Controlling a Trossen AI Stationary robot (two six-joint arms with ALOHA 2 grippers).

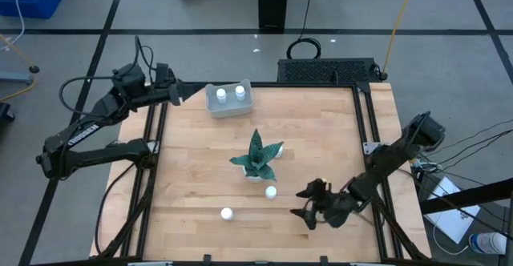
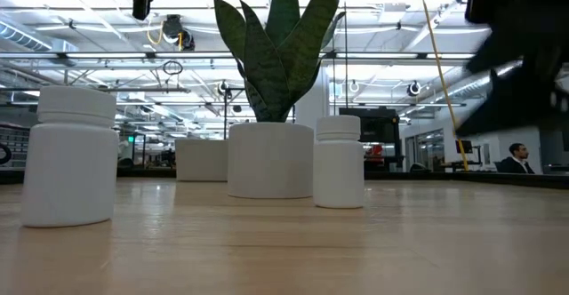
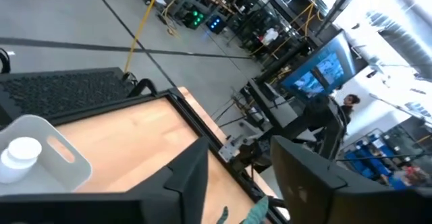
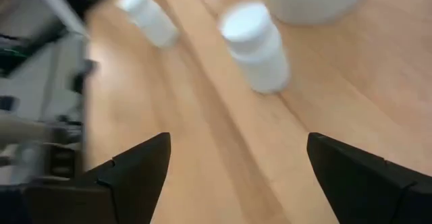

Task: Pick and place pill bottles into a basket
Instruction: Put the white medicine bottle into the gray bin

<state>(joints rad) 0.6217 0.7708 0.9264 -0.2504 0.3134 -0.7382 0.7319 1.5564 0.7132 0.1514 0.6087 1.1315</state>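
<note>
Five pill bottles stand upright: two in the basket [image 1: 228,100], three [image 1: 271,191] [image 1: 227,213] on the desk [image 1: 321,138]. Right end effector [image 1: 309,204] open beside them; left end effector [image 1: 178,94] open.

Smooth matt white plastic pill bottles [image 2: 69,155] stand on a satin, grained wooden table [image 1: 321,138].

Bright, even overhead light; motion blur in one wrist view.

Ceiling strip lights glare white above the plant [image 2: 280,46] in the low view, and the table [image 1: 321,154] shows only soft, faint shadows. The right wrist view is smeared, its pill bottles [image 4: 255,45] streaked; the right arm [image 2: 524,46] nearby is a dark, unfocused mass.
</note>
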